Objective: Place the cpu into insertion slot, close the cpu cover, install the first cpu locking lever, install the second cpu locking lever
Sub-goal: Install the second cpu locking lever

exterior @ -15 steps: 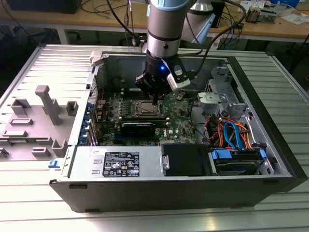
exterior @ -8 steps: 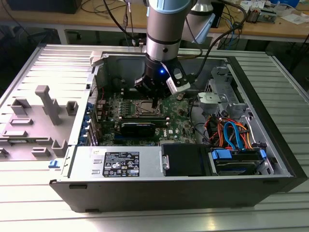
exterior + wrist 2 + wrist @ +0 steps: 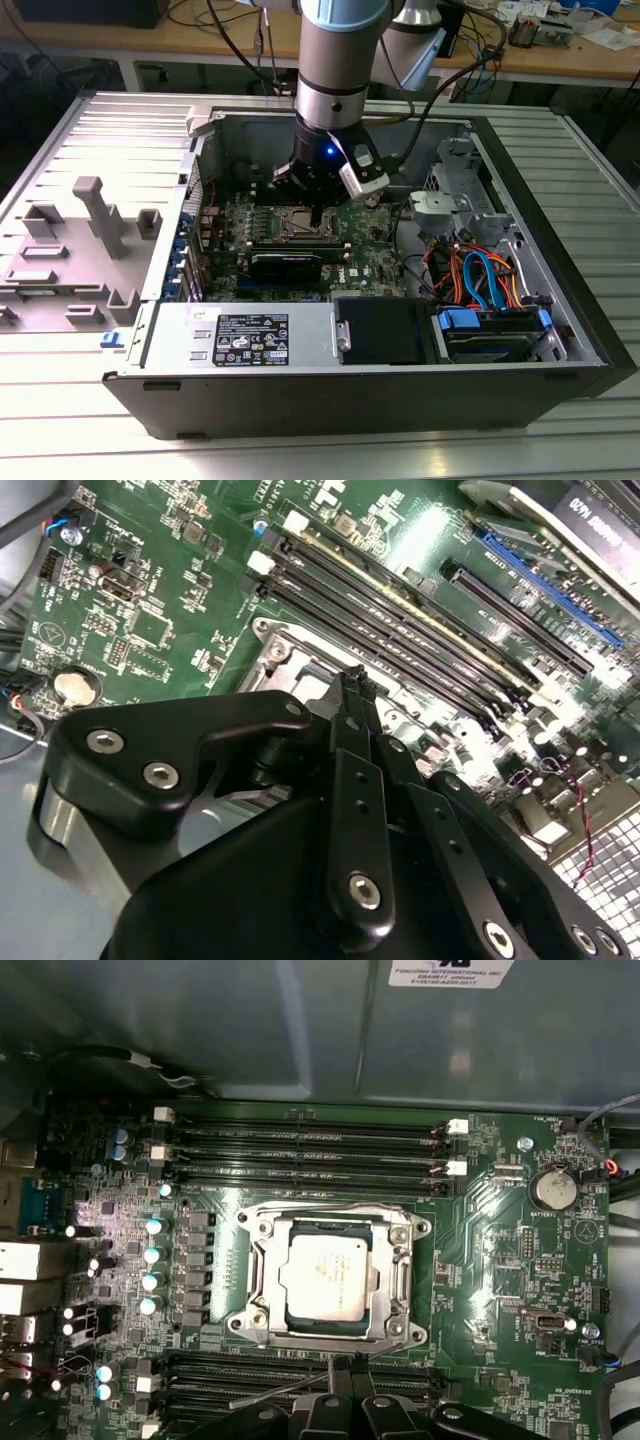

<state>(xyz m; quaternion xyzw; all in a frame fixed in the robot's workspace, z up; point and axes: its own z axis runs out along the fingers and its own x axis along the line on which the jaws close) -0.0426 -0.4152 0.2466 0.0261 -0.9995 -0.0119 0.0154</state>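
The cpu (image 3: 325, 1277), a square chip with a dull grey top, lies flat in the insertion slot (image 3: 415, 1228) on the green motherboard (image 3: 500, 1260). The silver cpu cover (image 3: 262, 1265) lies down around the chip, which shows through its cut-out. In the first wrist view a thin metal locking lever (image 3: 285, 1393) slants out beside the socket's edge and runs on past my fingertips. My gripper (image 3: 342, 1374) hangs just off that edge, its black fingers pressed together. The exterior view has the gripper (image 3: 316, 214) low over the socket (image 3: 296, 226). In the second wrist view the gripper (image 3: 352, 678) stands beside the socket's corner (image 3: 275, 645).
Long black memory slots (image 3: 300, 1150) run along the socket's far side, and more lie under my fingers. The open case holds a power supply (image 3: 250, 335), a black block (image 3: 285, 265) and a drive cage with coloured cables (image 3: 480, 280). A grey fixture (image 3: 90, 215) stands at the exterior view's left.
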